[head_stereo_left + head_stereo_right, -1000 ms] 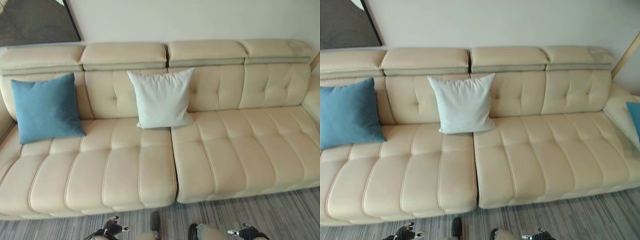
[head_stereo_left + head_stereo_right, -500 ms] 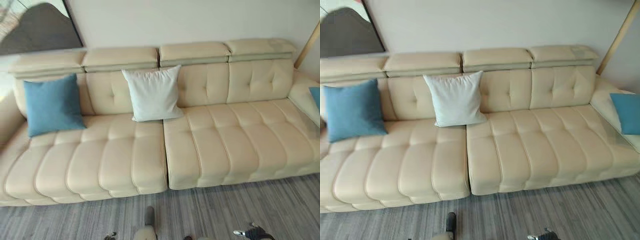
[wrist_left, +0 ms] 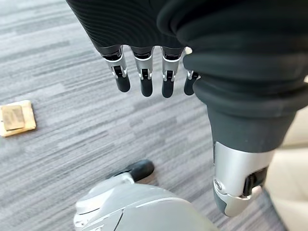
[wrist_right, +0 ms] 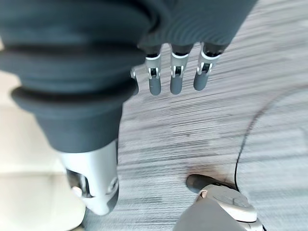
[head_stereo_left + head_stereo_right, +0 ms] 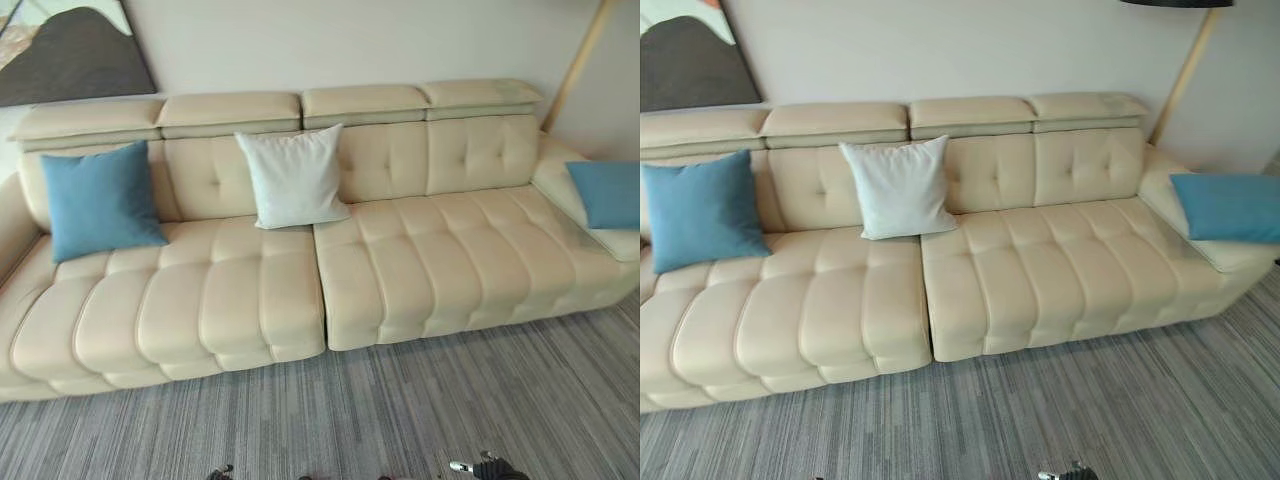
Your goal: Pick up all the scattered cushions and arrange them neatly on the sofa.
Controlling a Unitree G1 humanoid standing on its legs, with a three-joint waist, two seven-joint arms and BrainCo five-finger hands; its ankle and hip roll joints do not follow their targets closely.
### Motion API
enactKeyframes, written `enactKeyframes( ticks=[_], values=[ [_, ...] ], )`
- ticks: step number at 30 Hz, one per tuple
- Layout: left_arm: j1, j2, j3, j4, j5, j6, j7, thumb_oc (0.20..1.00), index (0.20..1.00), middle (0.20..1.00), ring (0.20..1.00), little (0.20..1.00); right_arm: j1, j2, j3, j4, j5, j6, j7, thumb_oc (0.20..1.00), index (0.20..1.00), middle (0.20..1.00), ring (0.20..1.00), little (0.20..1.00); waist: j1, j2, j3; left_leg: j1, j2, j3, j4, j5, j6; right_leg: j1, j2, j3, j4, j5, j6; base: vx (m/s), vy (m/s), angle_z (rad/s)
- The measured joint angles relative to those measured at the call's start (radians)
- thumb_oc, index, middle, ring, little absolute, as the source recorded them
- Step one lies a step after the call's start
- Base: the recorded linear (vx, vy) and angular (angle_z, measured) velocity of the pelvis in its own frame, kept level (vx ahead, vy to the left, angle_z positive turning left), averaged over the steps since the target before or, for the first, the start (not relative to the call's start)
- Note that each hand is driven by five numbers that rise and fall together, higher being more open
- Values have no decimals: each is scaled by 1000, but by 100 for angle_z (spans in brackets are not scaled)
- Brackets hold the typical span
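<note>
- Sofa [image 5: 400, 270]: cream, tufted, standing on grey striped carpet [image 5: 450, 400].
- Blue cushion [image 5: 100, 200]: upright against the sofa's backrest, near its left end.
- White cushion [image 5: 292, 177]: upright against the backrest, near the sofa's middle seam.
- Second blue cushion [image 5: 1225, 206]: lying on the sofa's right-end section.
- Left hand [image 3: 144, 72]: over the carpet in front of the sofa, fingers straight, empty.
- Right hand [image 4: 175, 72]: likewise over the carpet, fingers straight, empty.
- Small tan square object [image 3: 17, 118]: on the carpet.
</note>
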Motion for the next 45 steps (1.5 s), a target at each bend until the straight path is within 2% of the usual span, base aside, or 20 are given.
enactKeyframes(
  ticks=[4,5,6,9,11,13,16,19,21,23,24,27,29,32,35,38,39,41,44,45],
  values=[
    [-65,0,-10,-1,0,-2,0,1000,1000,1000,1000,1000,25,-2,-15,0,20,7,-1,1000,1000,1000,1000,1000,-48,7,43,-10,-11,78,18,-1,5,6,18,68,-101,109,32,-133,61,-96],
    [-85,4,-19,-37,0,-6,3,1000,1000,1000,1000,1000,-29,-1,-19,8,20,4,-5,1000,1000,1000,1000,1000,-36,36,86,-21,30,177,-5,16,37,-60,18,-18,-112,165,152,67,-7,-219],
    [-103,2,-16,-26,-1,-5,3,1000,1000,1000,1000,1000,-58,2,-23,-4,19,6,-10,1000,1000,1000,1000,1000,-37,38,108,-22,46,252,-3,26,29,-79,-47,-254,-44,114,68,160,-67,-247],
    [-69,0,49,-25,-2,-2,3,1000,1000,1000,1000,1000,-63,2,-22,-33,19,5,-17,1000,1000,1000,1000,1000,-26,34,107,31,75,440,-4,-28,12,-29,-241,-633,76,21,57,125,-96,-211],
    [-96,9,51,-25,-1,-8,3,1000,1000,1000,1000,1000,-34,-5,-15,-36,19,9,-31,1000,1000,1000,1000,1000,-39,17,108,28,84,396,1,-31,-7,39,-258,-621,-21,66,121,218,-299,-117],
    [-104,-2,46,-9,10,1,2,1000,1000,1000,1000,1000,-16,-9,-16,-38,21,4,-33,1000,1000,1000,1000,1000,-53,33,107,26,125,386,21,-29,-40,41,-208,-621,-35,88,122,207,-268,-60],
    [-105,-54,9,9,39,-7,-2,1000,1000,1000,1000,1000,60,-65,-20,-47,42,5,-37,1000,1000,1000,1000,1000,-83,74,76,25,197,373,110,8,-104,74,-133,-591,-30,30,18,274,-312,-21],
    [-94,-58,4,16,38,-18,-5,1000,1000,1000,1000,1000,35,-66,-12,-54,57,5,-37,1000,1000,1000,1000,1000,-77,55,61,-43,270,326,353,35,-147,97,-82,-515,-66,6,-15,297,-305,-73],
    [-65,-62,8,-17,36,-21,-4,1000,1000,1000,1000,1000,20,-58,-5,-67,56,4,-35,1000,1000,1000,1000,1000,-58,55,60,-127,297,130,588,95,-195,144,-21,-440,-125,6,-105,275,-116,-94],
    [-56,-60,9,-43,35,-28,-6,1000,1000,1000,1000,1000,2,-68,18,-65,55,3,-36,1000,1000,1000,1000,1000,-20,50,55,-238,166,-33,742,-6,-202,180,-12,-360,-177,45,-113,207,-1,-117],
    [-61,-63,8,-45,32,-28,-2,1000,1000,1000,1000,1000,-15,-68,34,-63,55,2,-36,1000,1000,1000,1000,1000,-10,48,54,-289,56,-93,654,-40,-171,180,-19,-336,-193,37,-99,424,11,-109],
    [-67,-70,4,-28,6,-32,1,1000,1000,1000,1000,1000,-45,-41,111,-47,54,3,-32,1000,1000,1000,1000,1000,40,52,57,-343,-54,-174,137,15,-140,222,47,-251,-265,38,-82,500,12,-94],
    [-74,-66,10,-13,-8,-39,2,1000,1000,1000,1000,1000,-77,-54,124,-26,46,1,-40,1000,1000,1000,1000,1000,58,84,91,-380,-40,-243,-39,95,-149,275,119,-195,-266,-4,-95,698,62,-99],
    [-75,-60,17,11,-8,-41,6,1000,1000,1000,1000,1000,-89,-44,124,-18,39,0,-43,1000,1000,1000,1000,1000,89,67,107,-403,-35,-148,-30,95,-138,334,118,-136,-266,-48,-102,575,123,-72],
    [-26,-56,49,26,-7,-35,7,1000,1000,1000,1000,1000,-74,-30,122,37,25,1,-40,1000,1000,1000,1000,1000,113,31,87,-303,-65,-81,-30,110,-44,448,69,-84,-259,-136,-33,686,185,-50],
    [-45,-29,42,49,-3,-25,8,1000,1000,1000,1000,1000,-8,0,99,43,15,4,-25,1000,1000,1000,1000,1000,105,-2,57,-242,-101,-52,120,104,60,243,-8,-81,404,-154,28,572,203,23],
    [-52,11,23,43,-3,-20,9,1000,1000,1000,1000,1000,-2,21,103,10,13,3,-18,1000,1000,1000,1000,1000,85,-53,37,-189,-151,-61,117,74,86,54,-86,-64,777,-106,94,508,198,39],
    [-84,10,0,31,-3,-20,9,1000,1000,1000,1000,1000,-4,18,84,9,10,4,-16,1000,1000,1000,1000,1000,83,-39,49,-118,-182,-88,114,17,133,-76,-133,-61,882,-104,69,596,69,40],
    [-129,-5,2,-2,-5,-22,7,1000,1000,1000,1000,1000,-13,-14,64,-40,17,-16,-9,1000,1000,1000,1000,1000,44,32,81,-15,-165,-134,99,-77,47,-260,-129,-150,623,-162,29,500,-146,39],
    [-132,-8,7,-4,-7,-21,8,1000,1000,1000,1000,1000,-15,-31,61,-58,17,-18,-12,1000,1000,1000,1000,1000,30,50,95,22,-160,-154,96,-99,30,-282,-124,-206,391,-128,18,600,-298,28]
  ],
)
